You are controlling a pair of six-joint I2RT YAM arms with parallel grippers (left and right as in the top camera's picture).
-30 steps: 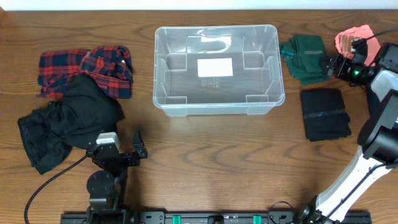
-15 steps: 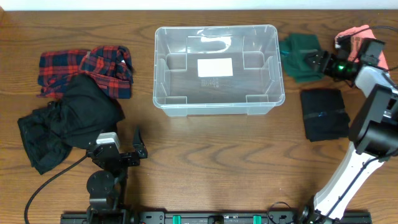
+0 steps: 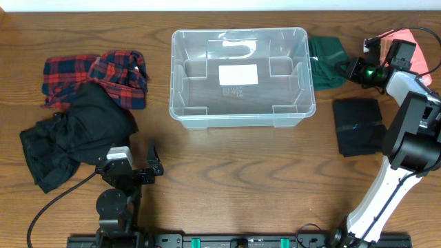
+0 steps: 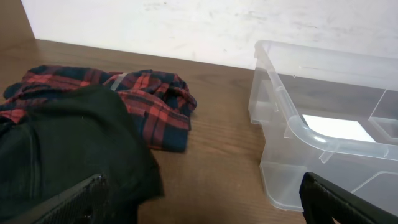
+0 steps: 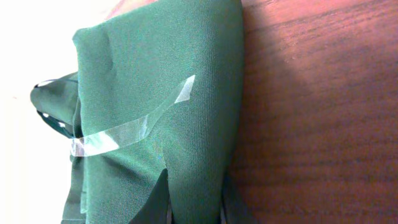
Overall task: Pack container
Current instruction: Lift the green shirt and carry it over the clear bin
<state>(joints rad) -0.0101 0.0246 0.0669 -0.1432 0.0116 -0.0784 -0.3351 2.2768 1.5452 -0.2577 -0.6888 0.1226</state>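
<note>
The container is a clear plastic bin with a white label on its bottom, standing at the table's middle back; its near corner shows in the left wrist view. My right gripper reaches just right of the bin and is shut on the dark green cloth, which lies against the bin's right wall. In the right wrist view my right gripper pinches a fold of that green cloth, which bears a strip of clear tape. My left gripper rests open near the front left, holding nothing.
A black garment and a red-and-navy plaid cloth lie at the left. A folded black cloth lies right of the bin, under my right arm. A pink cloth peeks out at the far right edge.
My right gripper has closed on the green cloth and swung left toward the bin, dragging the cloth against its right wall. The left arm has not moved.
</note>
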